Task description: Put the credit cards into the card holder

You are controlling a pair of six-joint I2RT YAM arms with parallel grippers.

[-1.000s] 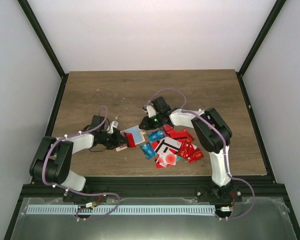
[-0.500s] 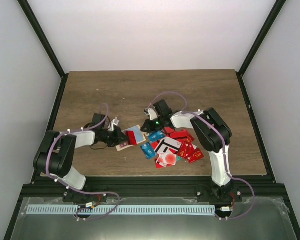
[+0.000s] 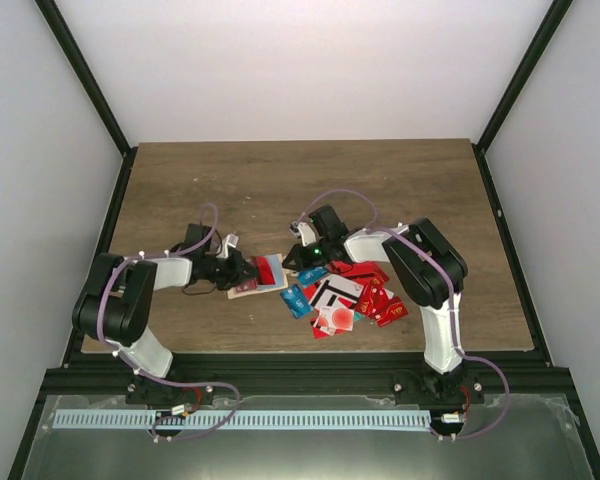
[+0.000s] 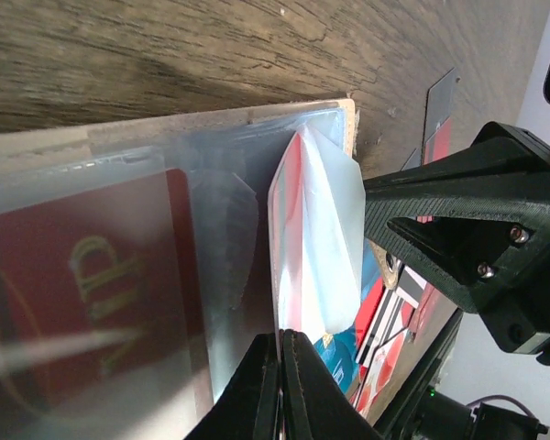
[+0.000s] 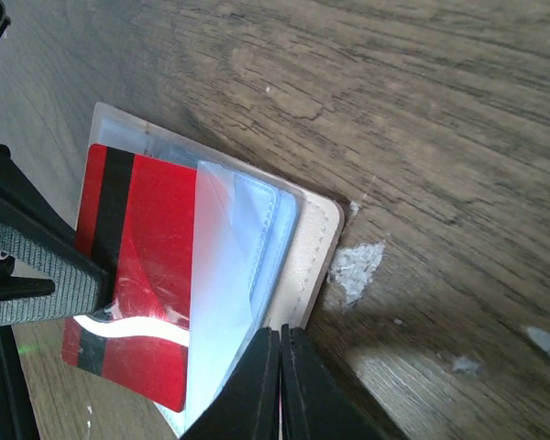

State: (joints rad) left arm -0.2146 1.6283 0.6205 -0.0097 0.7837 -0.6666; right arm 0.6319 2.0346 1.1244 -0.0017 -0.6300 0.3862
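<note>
Card holder [image 3: 244, 288] lies open on surface [image 3: 180, 190], mid-width, nearer near edge than far edge, just left of credit cards [image 3: 348, 295] heaped loose. Both arms meet over it.

Left hand [image 4: 280, 341] closed, pinching red card [image 5: 137, 238] with black stripe; card lies partly across holder's pockets. Right hand [image 5: 280, 335] closed, fingertips pinched on clear sleeve [image 5: 225, 275], flap lifted off beige cover. Second red card [image 4: 92, 284] lettered VIP sits inside neighbouring clear pocket. Hands close together, tips nearly touching.
</note>
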